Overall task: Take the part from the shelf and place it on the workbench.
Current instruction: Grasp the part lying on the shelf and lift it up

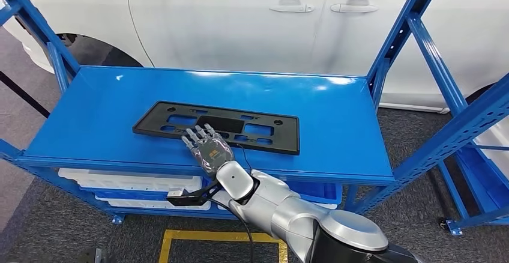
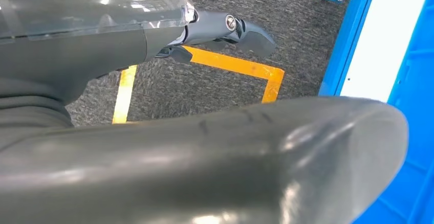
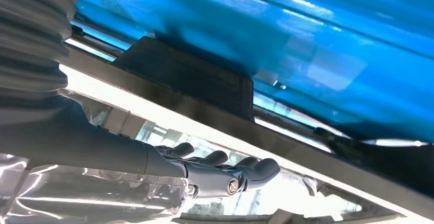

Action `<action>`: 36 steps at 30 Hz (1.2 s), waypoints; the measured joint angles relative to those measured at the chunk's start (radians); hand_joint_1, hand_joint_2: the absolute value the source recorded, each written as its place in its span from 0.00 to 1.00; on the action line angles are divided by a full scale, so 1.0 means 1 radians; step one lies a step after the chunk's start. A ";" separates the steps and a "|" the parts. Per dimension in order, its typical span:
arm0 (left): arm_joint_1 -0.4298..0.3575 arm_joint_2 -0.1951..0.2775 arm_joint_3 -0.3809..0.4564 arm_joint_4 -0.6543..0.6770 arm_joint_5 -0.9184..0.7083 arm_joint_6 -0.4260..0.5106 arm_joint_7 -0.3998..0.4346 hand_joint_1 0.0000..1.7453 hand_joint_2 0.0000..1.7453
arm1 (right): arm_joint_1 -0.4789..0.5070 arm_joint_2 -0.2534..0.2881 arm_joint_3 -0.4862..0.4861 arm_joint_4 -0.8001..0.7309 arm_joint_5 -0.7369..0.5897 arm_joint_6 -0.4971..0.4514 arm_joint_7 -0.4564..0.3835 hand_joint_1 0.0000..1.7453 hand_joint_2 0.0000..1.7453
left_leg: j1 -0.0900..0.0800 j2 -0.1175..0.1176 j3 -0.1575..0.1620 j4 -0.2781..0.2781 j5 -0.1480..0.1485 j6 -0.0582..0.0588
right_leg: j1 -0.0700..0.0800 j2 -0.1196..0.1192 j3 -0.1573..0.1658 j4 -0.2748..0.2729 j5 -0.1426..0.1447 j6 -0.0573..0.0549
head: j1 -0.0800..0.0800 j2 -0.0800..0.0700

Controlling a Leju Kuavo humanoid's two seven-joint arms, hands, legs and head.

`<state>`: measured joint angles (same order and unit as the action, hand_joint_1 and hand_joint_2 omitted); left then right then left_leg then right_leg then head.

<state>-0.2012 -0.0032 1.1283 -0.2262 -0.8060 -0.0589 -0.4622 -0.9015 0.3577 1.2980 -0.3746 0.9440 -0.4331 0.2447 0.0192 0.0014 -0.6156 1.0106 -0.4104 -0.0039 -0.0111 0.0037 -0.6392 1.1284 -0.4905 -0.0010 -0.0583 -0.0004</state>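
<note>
Backdrop: I see a white car behind the rack.
Floor: grey carpet, yellow tape square.
Lower tier: white trays.

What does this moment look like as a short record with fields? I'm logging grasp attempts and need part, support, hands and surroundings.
part: black flat frame with cut-outs, lying flat on the shelf
support: blue shelf, top level of a blue rack
right hand: right hand reaches over the shelf's front edge, fingers extended over the frame's near edge; not closed around it
left hand: left hand hangs over grey carpet with yellow tape; holds nothing
behind the rack: white car
lower level: white trays
</note>
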 joint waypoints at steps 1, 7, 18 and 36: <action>0.000 0.000 -0.002 0.000 -0.001 0.000 0.001 0.00 0.00 | -0.003 0.001 -0.002 0.001 0.000 -0.001 0.000 0.00 1.00 | -0.002 -0.002 -0.003 0.005 -0.001 -0.005 | 0.000 0.000 0.026 -0.049 0.013 -0.005 | 0.000 0.000; 0.000 0.000 -0.004 0.000 -0.003 0.000 0.001 0.00 0.00 | -0.027 0.006 -0.008 0.008 0.003 -0.007 0.010 0.00 1.00 | 0.003 -0.005 -0.023 0.045 -0.025 -0.040 | 0.001 -0.001 0.042 -0.096 0.032 -0.043 | 0.000 0.000; 0.002 0.002 -0.005 0.000 -0.003 0.001 0.004 0.00 0.00 | -0.060 0.006 -0.012 0.036 0.010 -0.011 0.011 0.00 1.00 | -0.005 -0.006 0.022 0.003 -0.019 -0.028 | 0.007 0.003 0.040 -0.096 0.035 -0.030 | 0.000 0.000; 0.002 -0.006 -0.012 0.000 -0.008 0.000 0.015 0.00 0.00 | -0.061 -0.002 -0.018 0.070 0.027 -0.012 -0.006 0.00 1.00 | -0.003 -0.004 0.028 0.010 -0.044 -0.029 | 0.009 0.005 -0.001 -0.087 0.060 -0.035 | 0.000 0.000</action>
<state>-0.1989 -0.0096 1.1162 -0.2262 -0.8138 -0.0589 -0.4470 -0.9624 0.3552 1.2798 -0.3046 0.9711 -0.4450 0.2389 0.0161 -0.0026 -0.5877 1.0206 -0.4546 -0.0329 -0.0018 0.0084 -0.6400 1.0410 -0.4306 -0.0359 -0.0584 -0.0004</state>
